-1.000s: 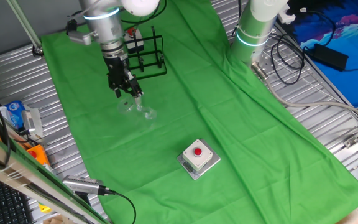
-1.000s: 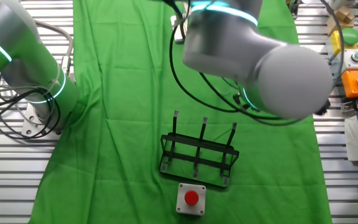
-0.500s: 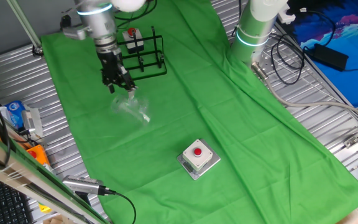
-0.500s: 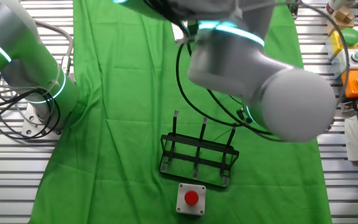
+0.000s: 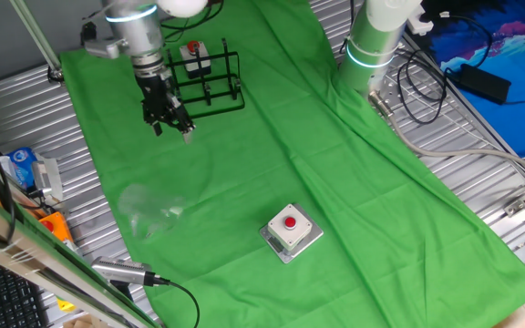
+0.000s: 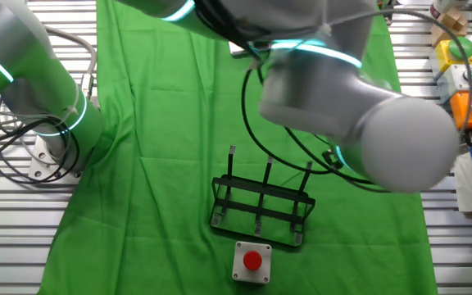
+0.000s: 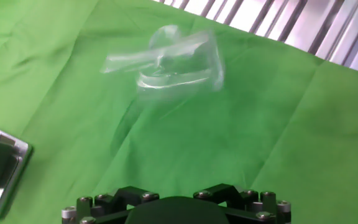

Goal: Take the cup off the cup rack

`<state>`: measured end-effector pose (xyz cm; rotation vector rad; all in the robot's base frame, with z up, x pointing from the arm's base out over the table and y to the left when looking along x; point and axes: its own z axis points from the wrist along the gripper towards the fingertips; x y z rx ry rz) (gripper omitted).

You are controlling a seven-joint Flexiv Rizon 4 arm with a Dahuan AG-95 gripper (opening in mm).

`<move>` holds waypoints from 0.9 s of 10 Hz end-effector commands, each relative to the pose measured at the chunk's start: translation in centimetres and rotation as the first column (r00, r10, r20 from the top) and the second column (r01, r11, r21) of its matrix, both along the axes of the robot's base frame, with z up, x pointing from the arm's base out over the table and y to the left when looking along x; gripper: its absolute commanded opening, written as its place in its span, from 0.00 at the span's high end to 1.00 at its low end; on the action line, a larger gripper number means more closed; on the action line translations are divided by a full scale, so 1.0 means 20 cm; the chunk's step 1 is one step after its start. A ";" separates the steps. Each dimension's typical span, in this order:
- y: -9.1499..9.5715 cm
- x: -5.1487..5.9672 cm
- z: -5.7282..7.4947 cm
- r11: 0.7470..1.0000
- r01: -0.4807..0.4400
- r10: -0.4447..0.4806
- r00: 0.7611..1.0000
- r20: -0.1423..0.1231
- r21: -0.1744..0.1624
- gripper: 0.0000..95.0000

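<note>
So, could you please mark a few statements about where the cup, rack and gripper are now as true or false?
1. The cup hangs on the cup rack. False: it lies on the green cloth, away from the rack.
2. The gripper holds the cup. False: it is apart from it.
3. The button box has a red button. True.
4. The rack's posts carry nothing. True.

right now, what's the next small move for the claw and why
Probably just lift the claw a little, straight up, and pause. The cup is already off the rack, down on the green cloth well apart from the claw, which holds nothing. The cup looks smeared in the hand view, so it may be rolling; I'd wait before any reach for it.
</note>
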<state>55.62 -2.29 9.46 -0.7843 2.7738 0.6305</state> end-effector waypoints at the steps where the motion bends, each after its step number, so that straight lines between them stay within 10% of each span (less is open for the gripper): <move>1: 0.00 0.01 0.00 0.999 -0.008 0.008 1.000 -0.010 -0.033 0.00; 6: 0.08 0.04 0.10 0.979 -0.059 0.059 0.998 -0.002 -0.197 0.00; 8: 0.13 0.06 0.14 0.945 -0.077 0.079 0.997 -0.006 -0.316 0.00; 9: 0.15 0.06 0.15 0.927 -0.077 0.078 0.997 -0.012 -0.367 0.20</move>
